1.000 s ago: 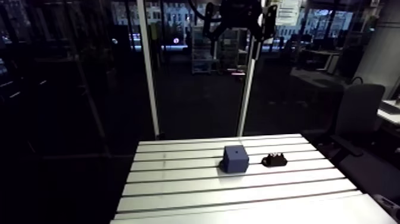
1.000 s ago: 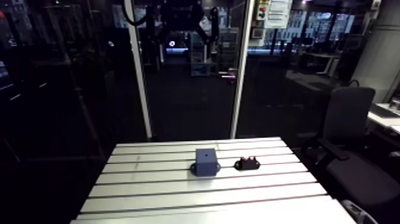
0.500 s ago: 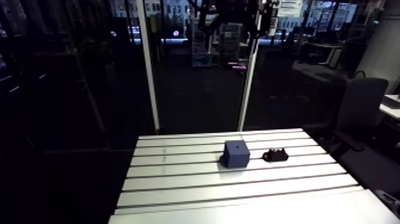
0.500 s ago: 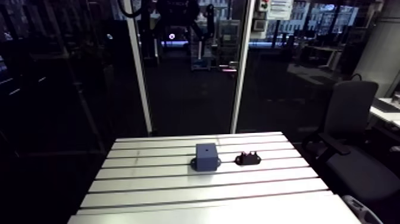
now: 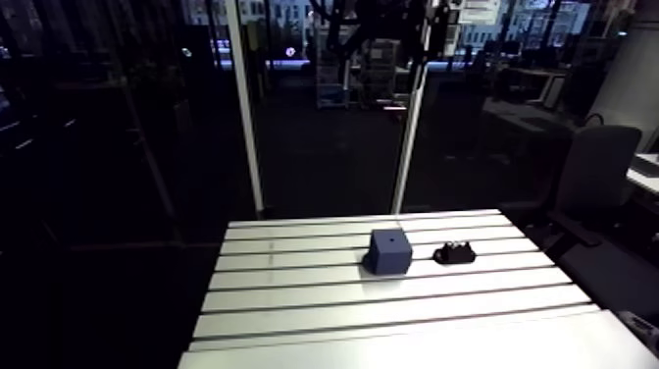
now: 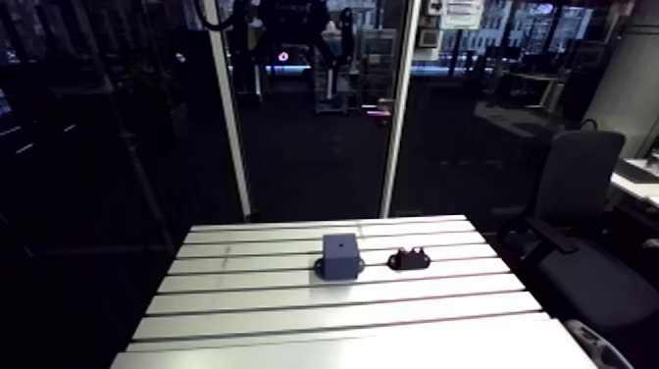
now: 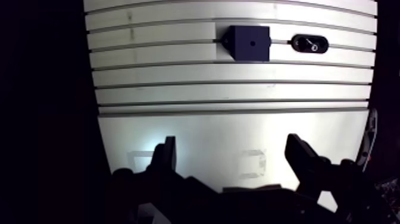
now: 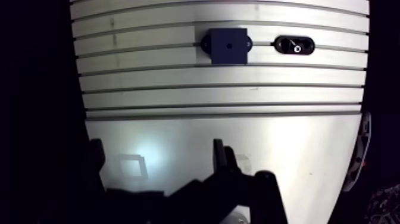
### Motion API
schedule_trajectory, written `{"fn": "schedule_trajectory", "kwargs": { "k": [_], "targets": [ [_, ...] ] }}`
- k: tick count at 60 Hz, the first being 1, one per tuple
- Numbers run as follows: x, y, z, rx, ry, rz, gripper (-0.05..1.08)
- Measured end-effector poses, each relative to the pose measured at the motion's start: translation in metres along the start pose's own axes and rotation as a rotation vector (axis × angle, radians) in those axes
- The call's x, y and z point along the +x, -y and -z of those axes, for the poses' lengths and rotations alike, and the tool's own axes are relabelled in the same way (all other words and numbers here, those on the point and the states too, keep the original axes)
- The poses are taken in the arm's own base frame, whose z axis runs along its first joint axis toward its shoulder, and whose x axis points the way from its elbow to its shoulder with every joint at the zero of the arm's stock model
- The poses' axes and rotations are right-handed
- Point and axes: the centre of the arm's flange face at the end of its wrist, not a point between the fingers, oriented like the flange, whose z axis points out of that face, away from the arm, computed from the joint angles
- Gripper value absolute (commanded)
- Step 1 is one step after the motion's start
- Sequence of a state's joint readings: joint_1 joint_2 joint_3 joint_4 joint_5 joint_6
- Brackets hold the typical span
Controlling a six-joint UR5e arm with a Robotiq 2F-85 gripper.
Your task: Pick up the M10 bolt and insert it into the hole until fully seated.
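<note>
Slotted desk [image 5: 392, 314]: two items on far half.
Jaws: spread wide, holding nothing, high over near edge, well apart from both items.
Blue block [image 5: 389, 252]: mid-desk. Risk of clipping it on descent, since it sits just left of the pickup spot.
Black holder [image 5: 454, 255]: low, just right of block. Risk of dragging or lifting it along if the grip catches it.
M10 bolt [image 7: 308, 43]: in holder, visible only as a bright spot. Shallow or off-centre grip likely to tilt it.
Hole [image 7: 252, 43]: small, in block's top face. Tilted bolt likely to jam before seating.
</note>
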State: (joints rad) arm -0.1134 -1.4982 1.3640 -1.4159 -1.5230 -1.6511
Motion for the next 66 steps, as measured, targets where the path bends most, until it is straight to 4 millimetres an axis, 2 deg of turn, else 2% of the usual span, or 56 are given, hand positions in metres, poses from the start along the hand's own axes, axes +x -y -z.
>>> {"fn": "schedule_trajectory", "kwargs": {
  "k": [22,38,45,48,66],
  "targets": [
    [0.005,-0.001,-0.004,-0.013,-0.015,0.043,0.01],
    [0.011,-0.017,-0.011,-0.064,-0.03,0.079,0.01],
    [0.016,-0.031,-0.016,-0.077,-0.038,0.087,0.01],
    [0.021,-0.048,-0.022,-0.08,-0.035,0.087,0.01],
    [0.033,-0.101,-0.042,-0.082,-0.037,0.077,0.01]
  ]
}}
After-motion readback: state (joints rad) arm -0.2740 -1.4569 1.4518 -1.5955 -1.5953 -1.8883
